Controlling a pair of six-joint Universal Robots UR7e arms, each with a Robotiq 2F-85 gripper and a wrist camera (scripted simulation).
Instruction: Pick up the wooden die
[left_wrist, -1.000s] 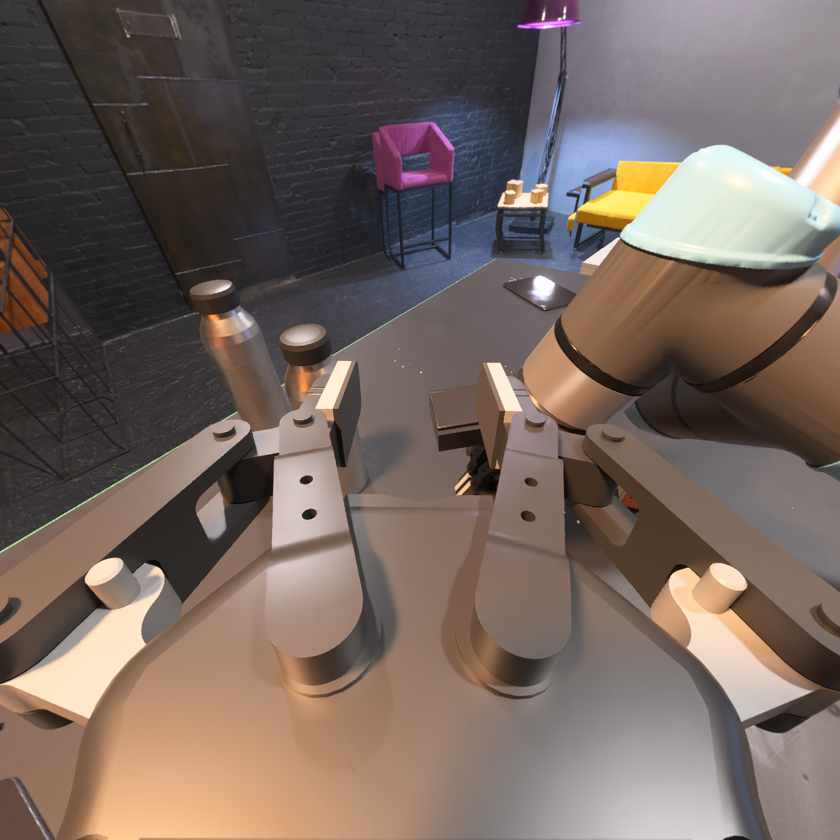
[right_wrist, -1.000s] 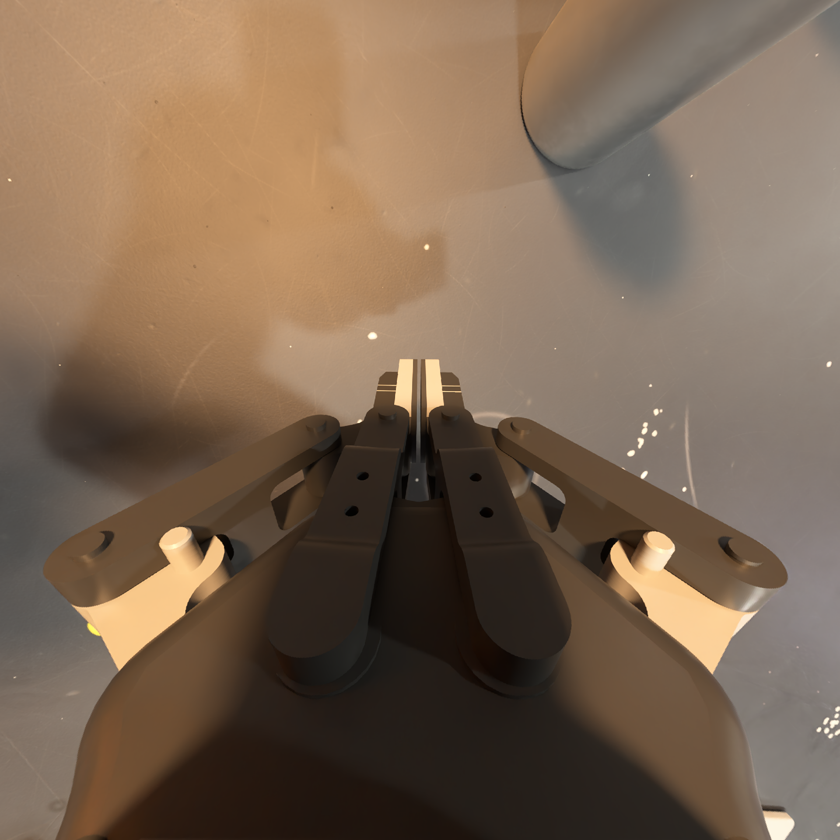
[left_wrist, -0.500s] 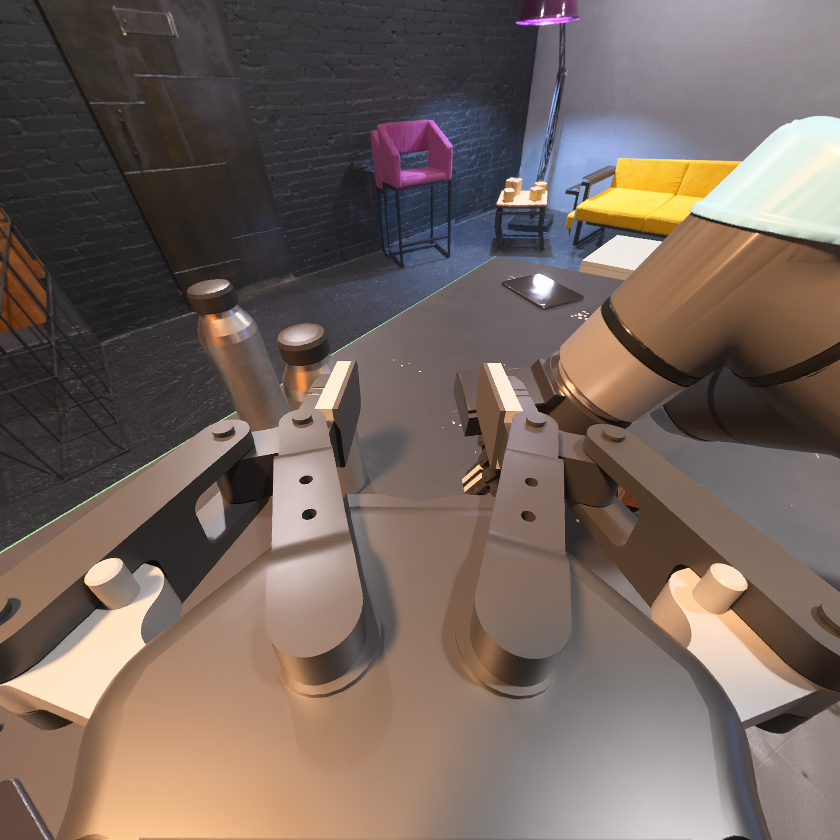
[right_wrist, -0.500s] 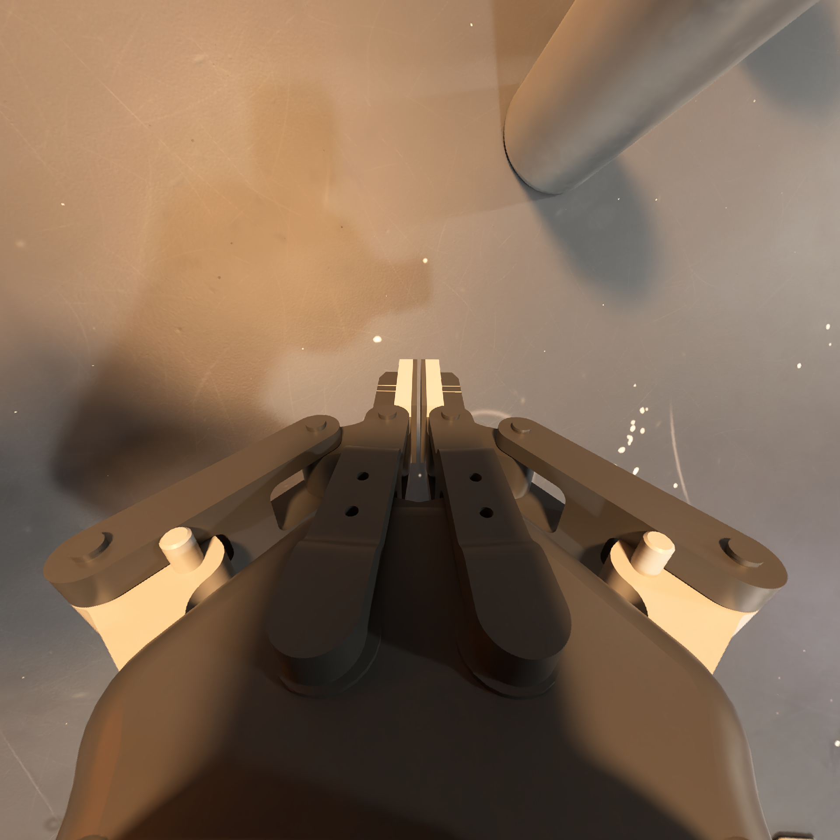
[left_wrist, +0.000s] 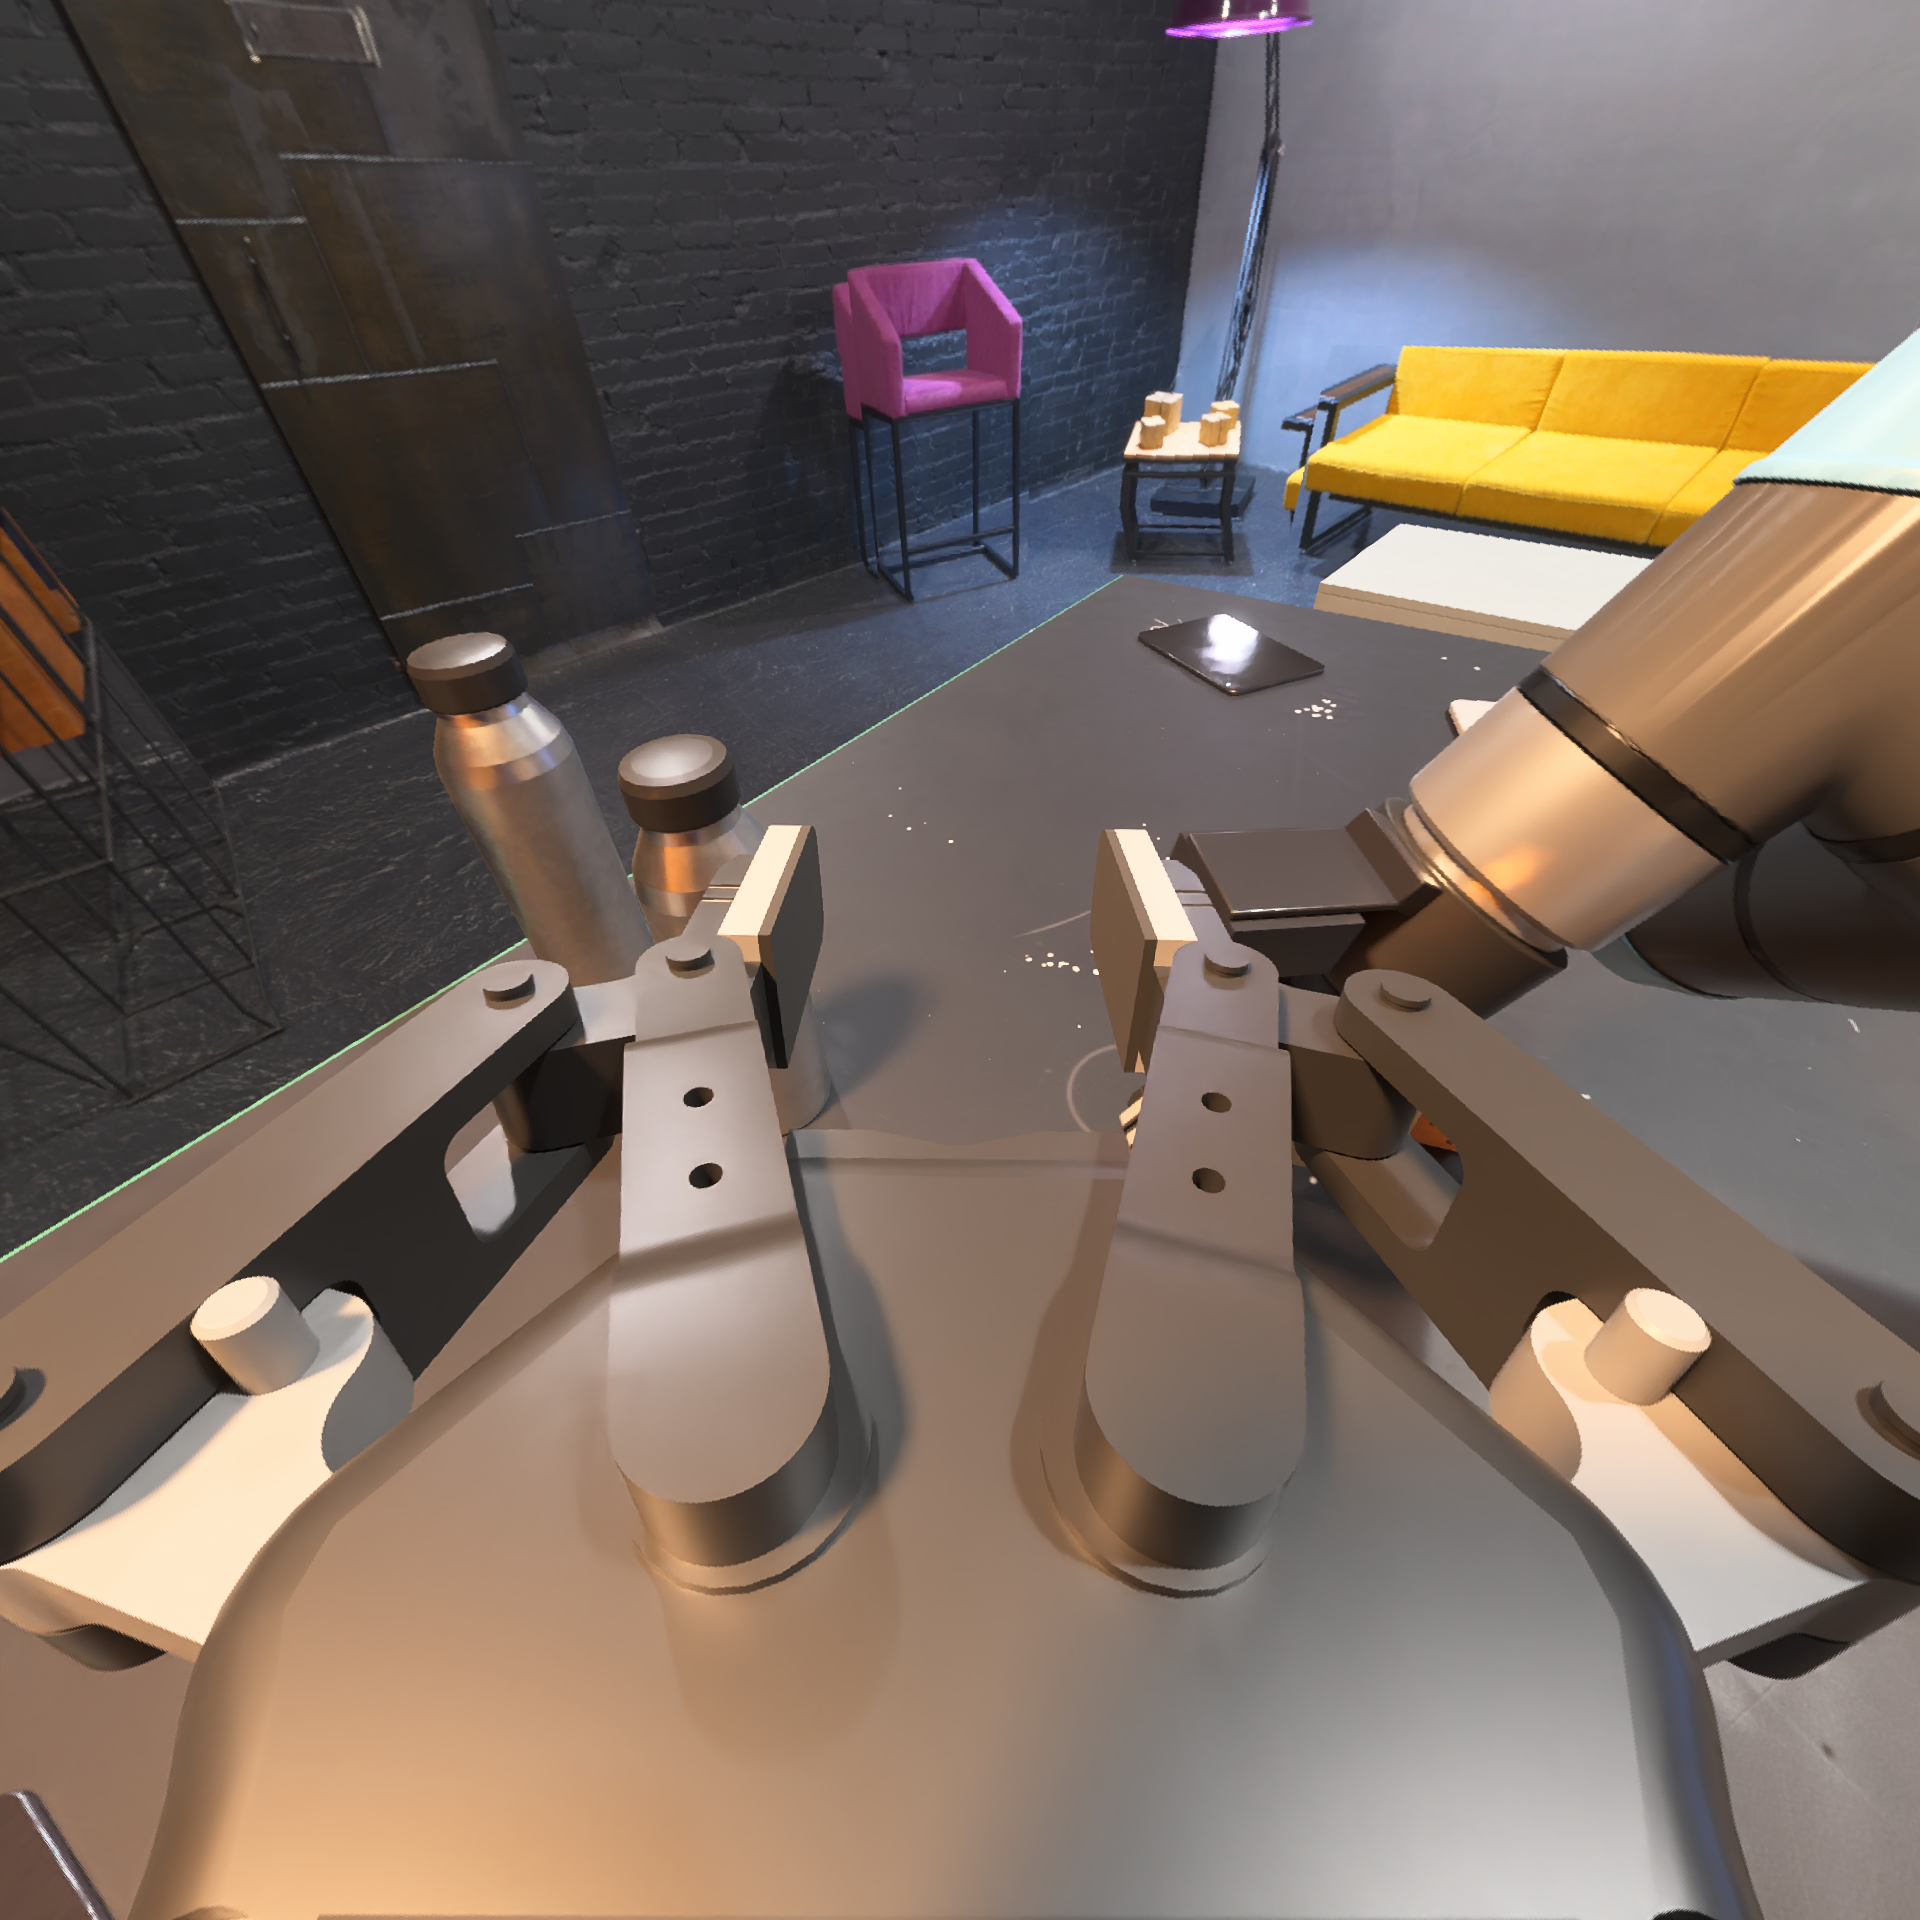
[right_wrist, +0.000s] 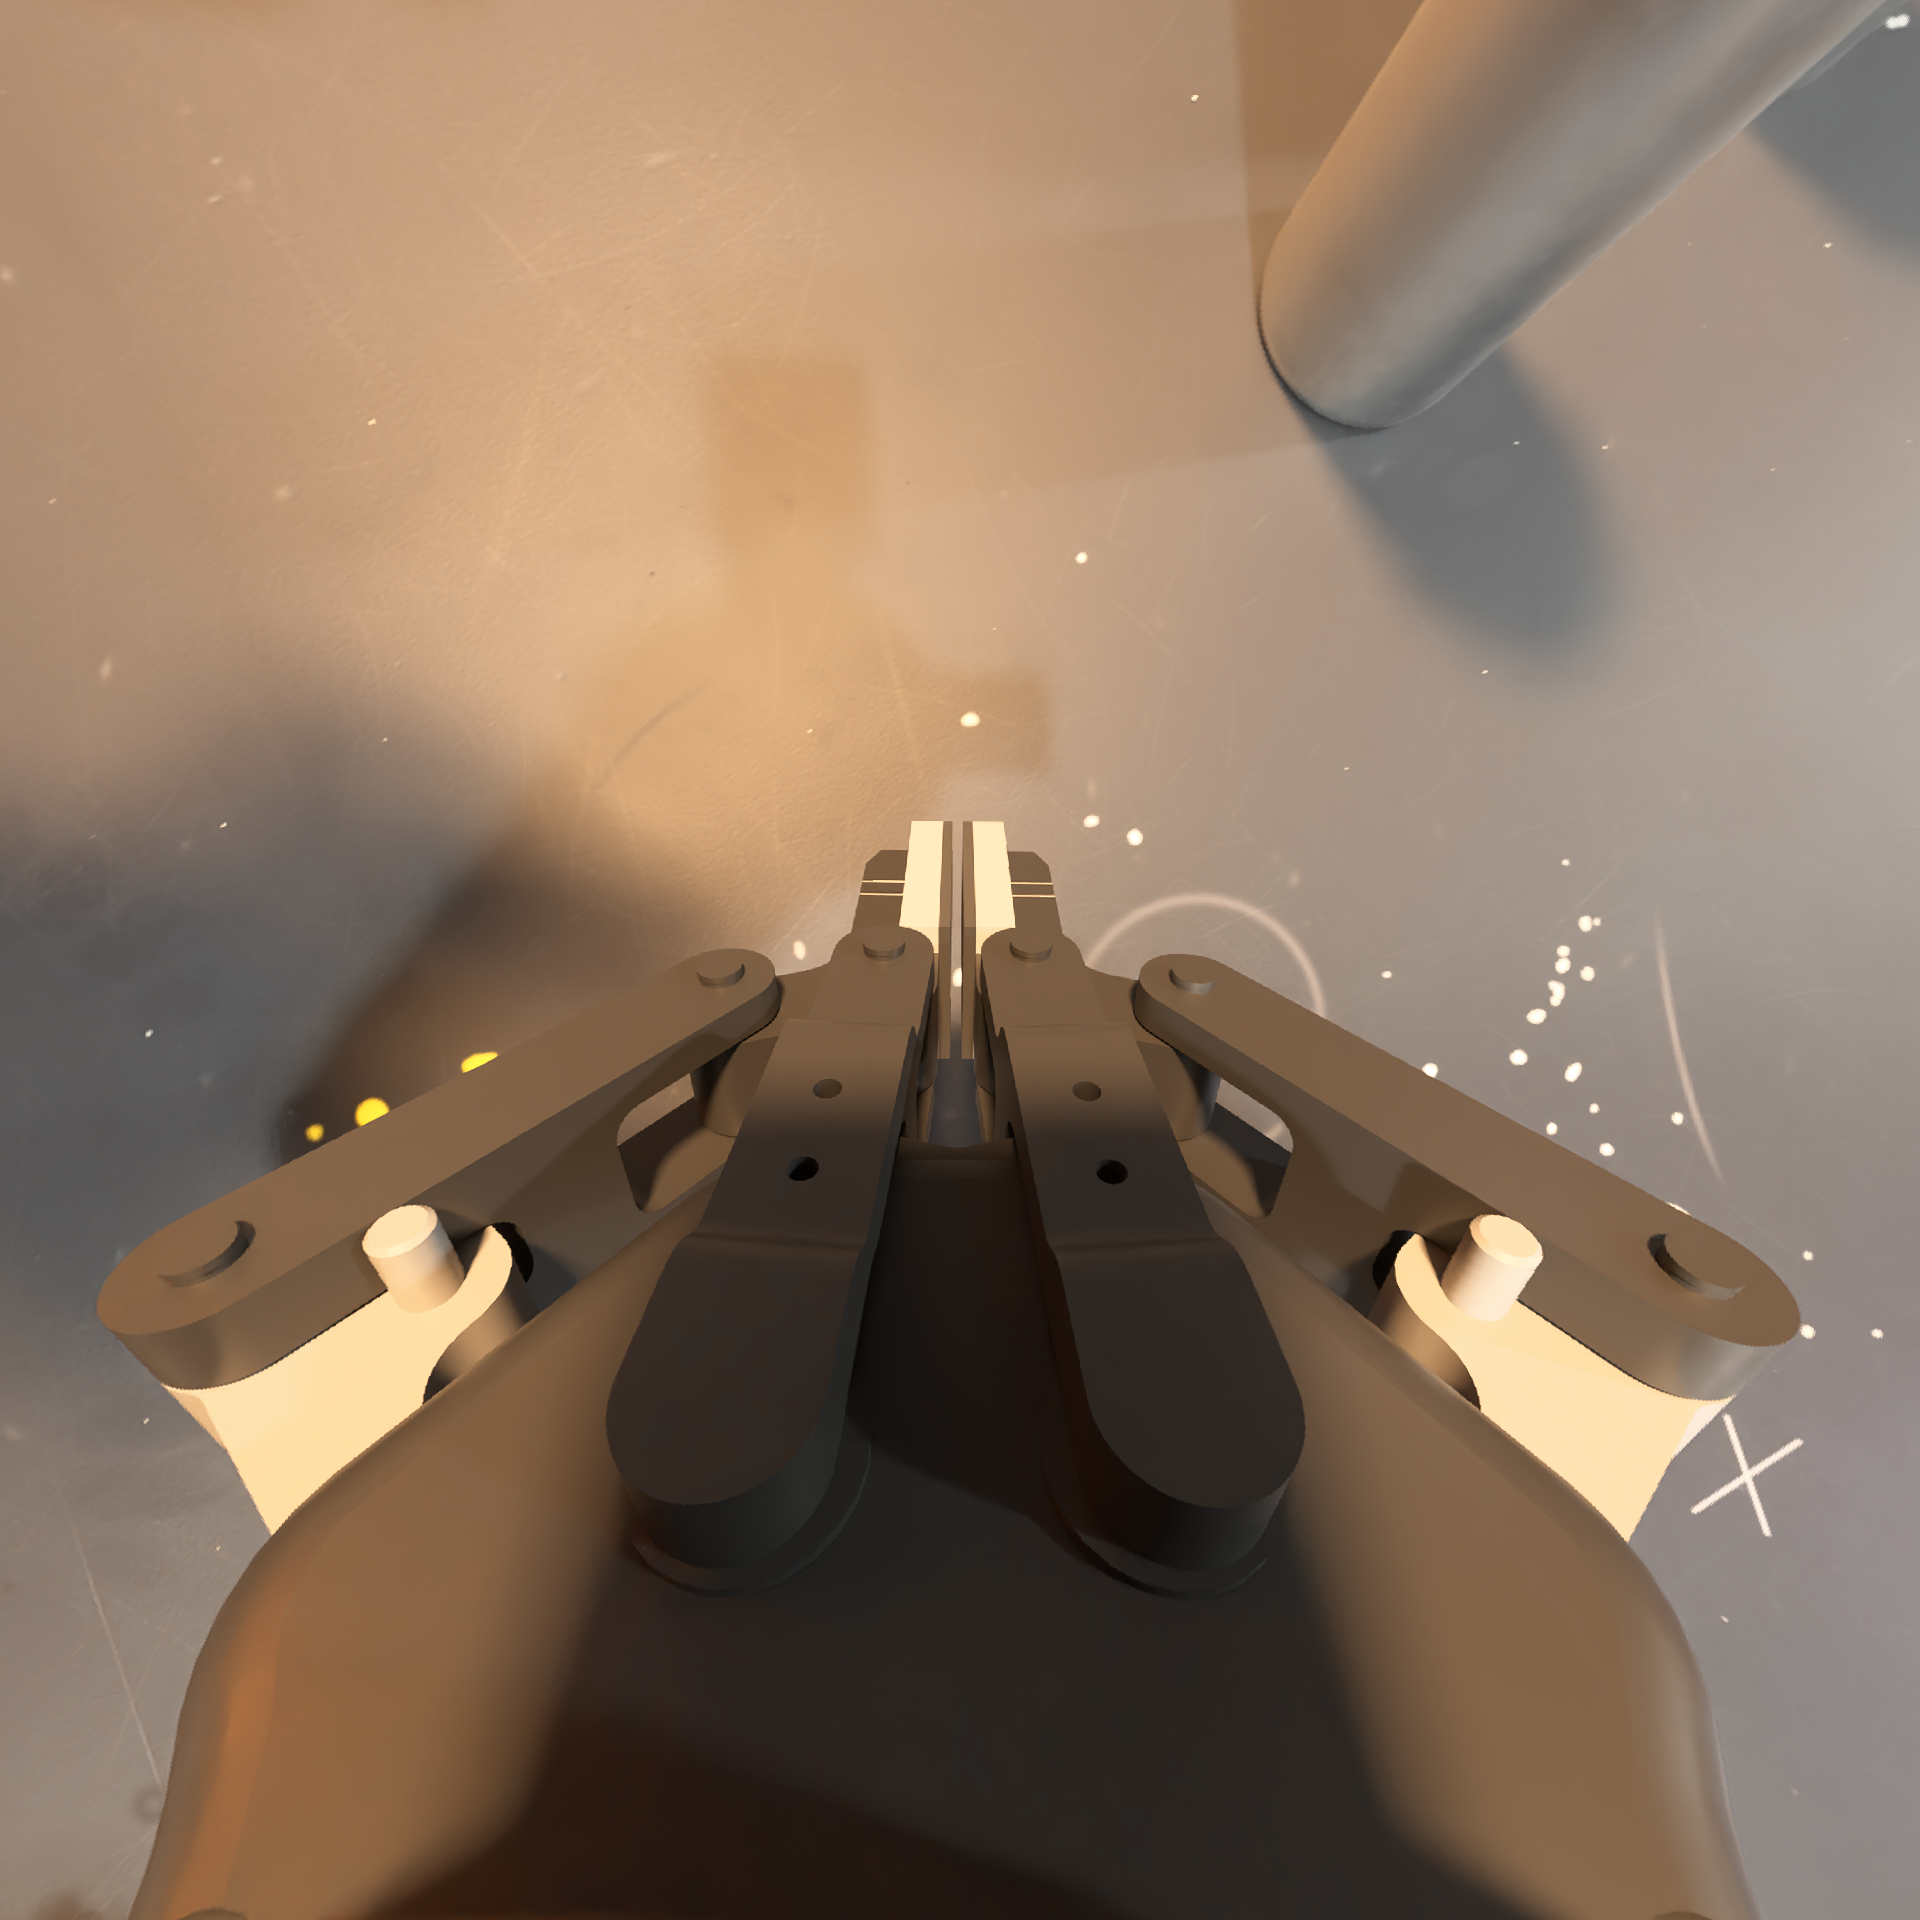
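A: Left wrist view first. Where is the wooden die relative to the hand?

B: I cannot tell. Nothing between the fingers of the left gripper (left_wrist: 951, 904) is a die. An orange sliver (left_wrist: 1437, 1135) peeks out behind its right linkage, too hidden to name.

A: The gripper's pose?

B: It is spread wide and empty, held low over the desk (left_wrist: 987, 727) and looking along it toward the far corner. A tall metal bottle (left_wrist: 520, 810) and a short metal bottle (left_wrist: 686, 821) stand upright by the desk's left edge, just behind the left finger. A dark tablet (left_wrist: 1231, 652) lies flat near the far corner. The right arm (left_wrist: 1662, 748) slants down from the right, its end just beyond the right fingertip.

A: Right wrist view?

B: The right gripper (right_wrist: 956, 873) points nearly straight down at the desk (right_wrist: 520, 312). Its pads are pressed almost together with only a thin slit between them, and nothing is in it. A metal cylinder (right_wrist: 1455, 239) meets the desk at upper right, well apart from the tips. A ring-shaped scratch (right_wrist: 1195, 914) lies just beside them.

A: The die's orientation or long axis?

B: I cannot tell, as neither view shows it.
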